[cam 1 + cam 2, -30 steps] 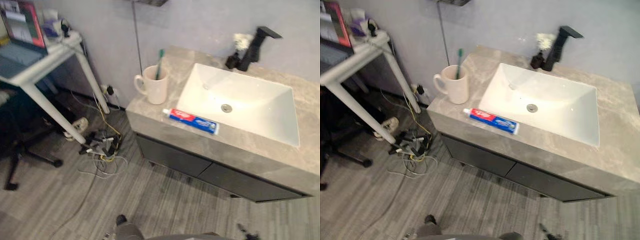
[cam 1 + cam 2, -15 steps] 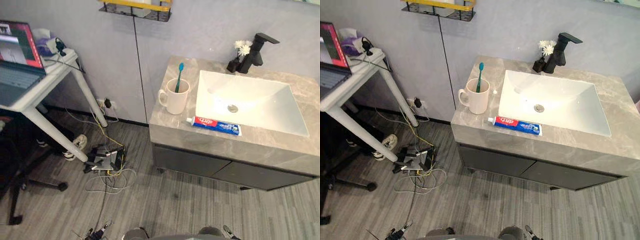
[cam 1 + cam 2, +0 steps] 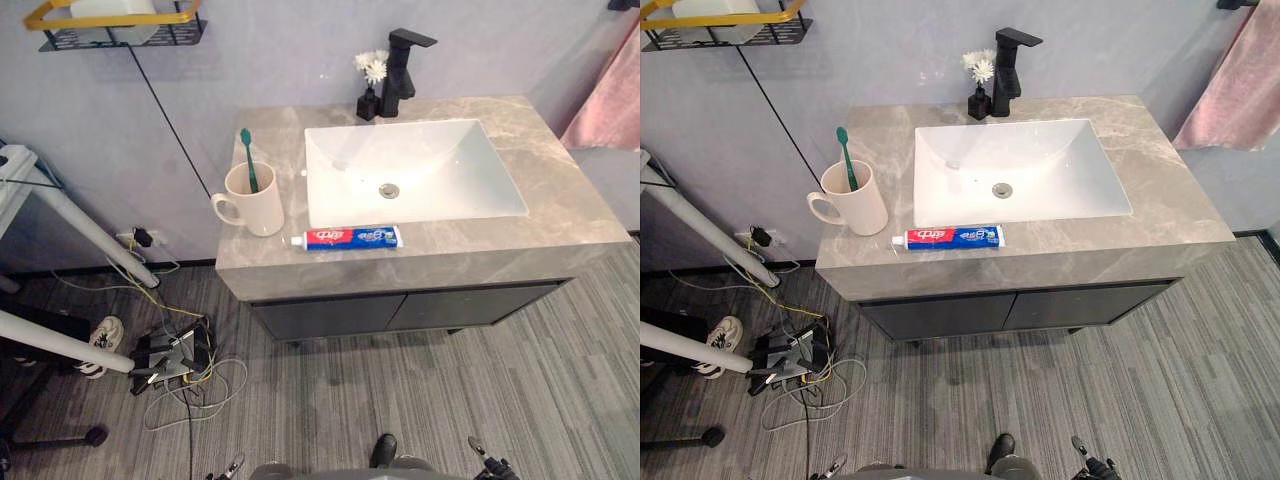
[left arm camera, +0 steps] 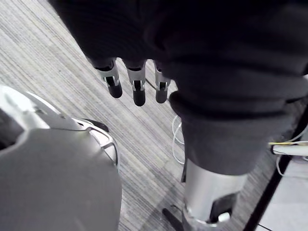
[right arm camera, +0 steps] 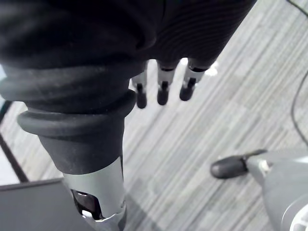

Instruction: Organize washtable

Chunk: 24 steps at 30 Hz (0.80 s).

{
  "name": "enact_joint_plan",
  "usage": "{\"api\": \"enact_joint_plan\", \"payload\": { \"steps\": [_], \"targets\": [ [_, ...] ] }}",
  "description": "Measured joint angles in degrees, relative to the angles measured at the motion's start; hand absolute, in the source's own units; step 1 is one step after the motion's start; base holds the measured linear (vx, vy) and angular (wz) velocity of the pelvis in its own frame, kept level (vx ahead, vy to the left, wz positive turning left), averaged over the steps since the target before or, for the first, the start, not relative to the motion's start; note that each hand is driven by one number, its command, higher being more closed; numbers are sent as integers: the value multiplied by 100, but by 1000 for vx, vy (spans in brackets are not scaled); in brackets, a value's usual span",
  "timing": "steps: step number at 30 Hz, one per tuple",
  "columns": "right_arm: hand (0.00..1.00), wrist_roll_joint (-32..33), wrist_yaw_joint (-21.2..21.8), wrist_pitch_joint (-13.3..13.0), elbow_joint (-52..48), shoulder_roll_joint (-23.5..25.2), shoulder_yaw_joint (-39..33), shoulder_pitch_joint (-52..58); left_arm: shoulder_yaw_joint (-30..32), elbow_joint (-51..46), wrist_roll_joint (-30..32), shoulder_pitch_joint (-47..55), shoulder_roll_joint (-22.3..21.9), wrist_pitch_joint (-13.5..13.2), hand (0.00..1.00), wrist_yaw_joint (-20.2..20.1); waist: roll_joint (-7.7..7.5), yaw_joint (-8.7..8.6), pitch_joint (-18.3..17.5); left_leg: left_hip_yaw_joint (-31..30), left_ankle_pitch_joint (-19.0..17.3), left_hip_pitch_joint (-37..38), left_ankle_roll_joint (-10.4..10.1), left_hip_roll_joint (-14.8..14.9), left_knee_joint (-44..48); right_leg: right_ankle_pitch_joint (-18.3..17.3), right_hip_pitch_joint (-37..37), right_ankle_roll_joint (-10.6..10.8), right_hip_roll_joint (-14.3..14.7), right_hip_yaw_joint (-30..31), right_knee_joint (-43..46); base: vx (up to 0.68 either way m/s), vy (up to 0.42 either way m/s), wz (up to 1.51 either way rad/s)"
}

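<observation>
Washtable [image 3: 565, 205] stands apart from the left hand [image 4: 138, 90] and right hand [image 5: 162, 92], both hanging over the floor [image 4: 53, 62] with fingers straight and holding nothing; on its top toothpaste [image 3: 347, 237] lies at the front edge before the sink [image 3: 440, 170], near a mug [image 3: 257, 203] with a toothbrush [image 3: 246, 157] standing in it

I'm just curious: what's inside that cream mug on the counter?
A green toothbrush stands in the mug, bristles up. Its lower end and the mug's bottom are hidden by the mug's wall.
</observation>
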Motion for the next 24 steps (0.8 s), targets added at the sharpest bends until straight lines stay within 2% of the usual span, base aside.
{"api": "enact_joint_plan", "payload": {
  "steps": [2,3,12,16,17,19,20,21,22,24],
  "targets": [
    [0,-46,61,31,79,118,-9,-2,-66,-3,83,-73,40,-9,0,-7,-51,11,-14,32,-16,42,25,-58,-240,153,-16,14,32,43,-193,-23,95,-9],
    [0,-286,193,147,154,424,16,42,-392,28,632,-198,91,-36,0,-123,21,20,-26,-262,-143,246,226,-226,-562,295,5,78,-21,95,-220,-19,42,-3],
    [0,-302,188,148,163,367,10,45,-383,87,630,-208,87,-30,0,-117,93,24,-67,-442,-141,188,226,-265,-571,295,13,81,-76,-78,-221,1,5,8],
    [0,-345,183,151,180,334,-31,67,-266,118,480,-210,89,-26,0,-75,138,91,-95,-587,-141,179,227,-321,-571,296,64,85,-141,-215,-221,6,38,18],
    [0,-345,181,154,206,331,-50,81,23,146,309,-212,48,-14,0,-51,135,120,-99,-662,-141,185,228,-340,-571,295,122,86,-161,-278,-221,-18,42,29],
    [0,-348,185,175,219,335,-107,96,1014,179,34,-207,30,96,0,30,104,156,-129,-754,-141,192,228,-365,-571,290,172,93,-186,-348,-222,-15,35,22],
    [0,-350,186,192,216,326,-168,95,1832,153,-217,-203,131,106,0,143,72,168,-152,-764,-140,199,228,-376,-569,289,171,94,-197,-354,-222,4,24,9],
    [0,-355,191,194,212,319,-280,95,2534,17,-497,-182,301,118,0,281,70,185,-155,-767,-139,198,230,-385,-567,289,172,94,-206,-352,-222,-8,31,3],
    [0,-355,190,196,213,309,-291,96,2860,-71,-591,-182,435,128,0,334,75,187,-157,-766,-139,198,231,-387,-566,289,173,94,-208,-349,-221,0,0,0],
    [0,-355,218,196,214,288,-294,117,3598,-362,-712,-201,1124,130,0,537,88,200,-187,-768,-133,190,240,-385,-561,289,169,94,-205,-343,-221,-32,4,0]
  ]
}}
